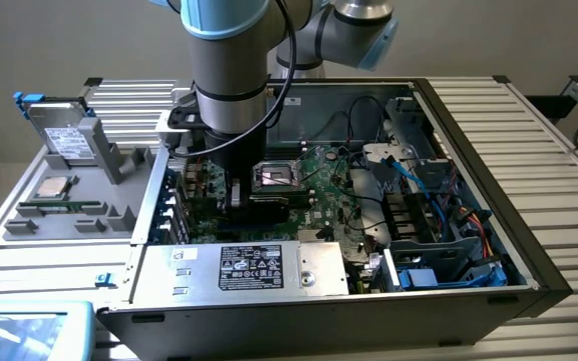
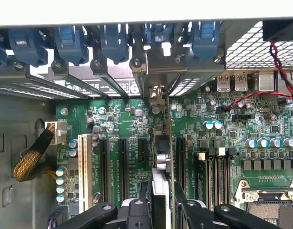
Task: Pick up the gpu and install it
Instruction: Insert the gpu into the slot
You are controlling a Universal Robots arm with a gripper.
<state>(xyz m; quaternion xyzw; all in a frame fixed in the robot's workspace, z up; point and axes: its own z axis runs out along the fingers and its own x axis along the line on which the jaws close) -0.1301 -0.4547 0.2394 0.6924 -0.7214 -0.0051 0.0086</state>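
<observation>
The gripper [image 1: 234, 200] is down inside the open case [image 1: 490, 226], just beside the socket [image 1: 277, 177], on that socket's side toward the exterior view's left. In the wrist view its two black fingers [image 2: 142, 210] stand partway closed, clamped on the gpu [image 2: 158, 157].

The card is held upright and is seen edge-on. It sits over the motherboard [image 2: 260, 129] in the slot area beside the socket, with black slots [image 2: 122, 162] on either side of it. Its silver bracket [image 2: 155, 78] reaches the case's rear wall, farther from the socket, under a row of blue clips [image 2: 113, 40]. Whether the card's lower edge is fully down in a slot cannot be told.

A white slot [image 2: 82, 162] and a braided yellow cable [image 2: 29, 160] lie farther from the socket than the card does. A red-and-black wire [image 2: 279, 62] runs beyond the socket toward the rear wall.

Well away from the socket, outside the case to the exterior view's left, a grey tray [image 1: 118, 169] on the table [image 1: 530, 128] holds a hard drive [image 1: 65, 139] and a RAM stick [image 1: 66, 204].
</observation>
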